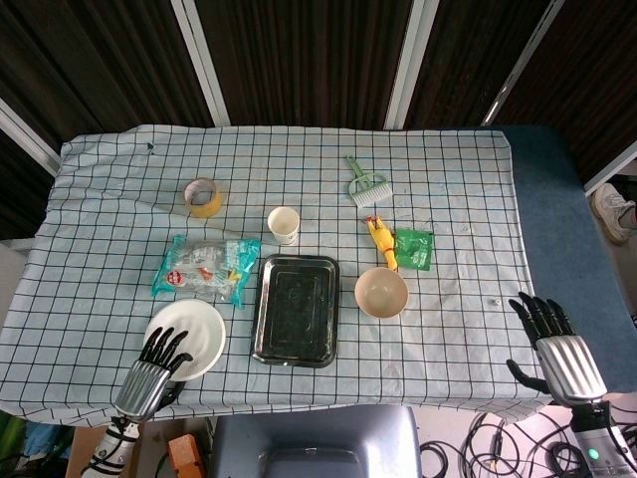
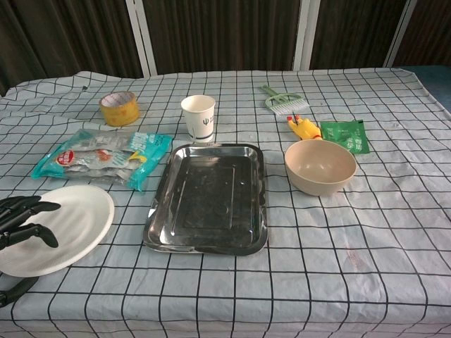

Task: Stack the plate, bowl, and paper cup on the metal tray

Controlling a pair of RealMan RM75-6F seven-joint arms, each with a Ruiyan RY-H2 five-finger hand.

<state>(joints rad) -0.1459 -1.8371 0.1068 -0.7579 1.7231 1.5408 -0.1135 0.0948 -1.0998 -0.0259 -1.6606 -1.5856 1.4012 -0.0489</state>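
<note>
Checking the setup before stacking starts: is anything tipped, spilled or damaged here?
Nothing stands out. The paper cup and bowl stand upright, the plate lies flat under the left hand, and the metal tray is empty and undamaged.

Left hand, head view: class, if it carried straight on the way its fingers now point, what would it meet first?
The left hand points up and to the right, fingers already over the white plate. So the plate comes first; further along that line probably lies the snack packet, though height above the table is unclear.
</note>
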